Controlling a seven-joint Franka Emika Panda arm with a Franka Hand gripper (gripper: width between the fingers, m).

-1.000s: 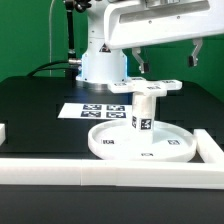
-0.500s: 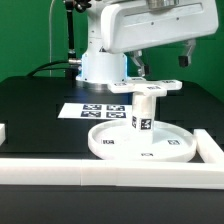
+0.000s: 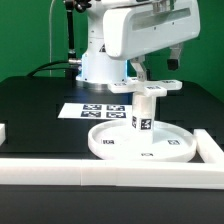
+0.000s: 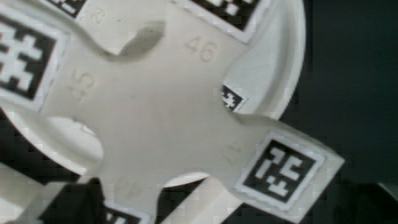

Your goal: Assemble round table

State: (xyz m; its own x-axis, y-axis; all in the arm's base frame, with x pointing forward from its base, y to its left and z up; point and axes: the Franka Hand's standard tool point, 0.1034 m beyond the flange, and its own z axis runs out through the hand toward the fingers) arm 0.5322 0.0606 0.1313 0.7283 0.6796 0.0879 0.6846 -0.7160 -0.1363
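Observation:
The large round rimmed disc (image 3: pixel 112 143) lies flat on the black table near the front. The short thick cylinder (image 3: pixel 146 112) stands upright on it. The cross-shaped piece (image 3: pixel 152 87) sits on top of the cylinder. My gripper (image 3: pixel 158 65) hangs just above the cross-shaped piece, with its two dark-tipped fingers (image 3: pixel 176 59) spread apart and holding nothing. In the wrist view the cross-shaped piece (image 4: pixel 169 95) fills the picture with its tagged arms, and the disc (image 4: pixel 27 190) shows beneath it. My fingertips do not show clearly there.
The marker board (image 3: pixel 98 110) lies flat behind the disc. White border rails run along the front (image 3: pixel 100 172), at the exterior view's right (image 3: pixel 210 148) and left (image 3: pixel 3 130). The arm's white base (image 3: pixel 100 65) stands behind.
My gripper has moved toward the exterior view's left and slightly down, coming over the cross-shaped piece. The table parts have not moved.

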